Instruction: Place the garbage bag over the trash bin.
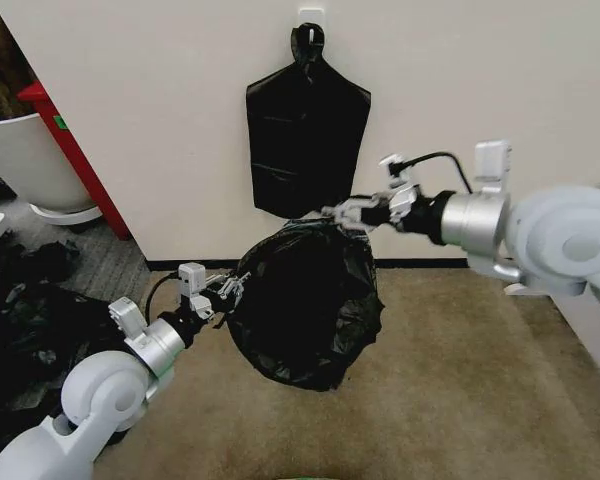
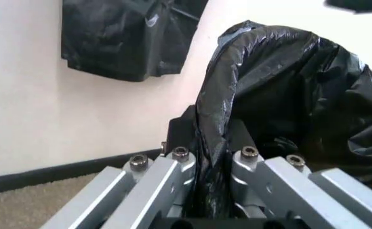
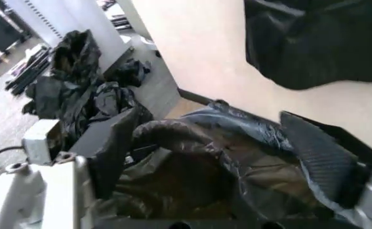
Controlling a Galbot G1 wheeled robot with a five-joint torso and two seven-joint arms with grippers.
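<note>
At frame centre, the garbage bag (image 1: pixel 305 305) is held aloft, its rim pinched by the closed left gripper (image 1: pixel 232 289), the open right gripper (image 1: pixel 342 213) at its top rim. The left grip should be kept firm and the right gripper closed on the rim, with the mouth stretched wide.

Glossy black plastic garbage bag (image 1: pixel 305 305) hanging mid-scene above tan carpet floor (image 1: pixel 460 380), between left gripper (image 1: pixel 232 289) at its left edge and right gripper (image 1: pixel 346 213) at its top rim. Flat black bag bundle with knotted loop (image 1: pixel 307 125) on cream wall (image 1: pixel 160 120) directly behind and above. Large white round tub (image 1: pixel 25 160) far left, heap of black plastic bags (image 1: pixel 30 320) before it.
</note>
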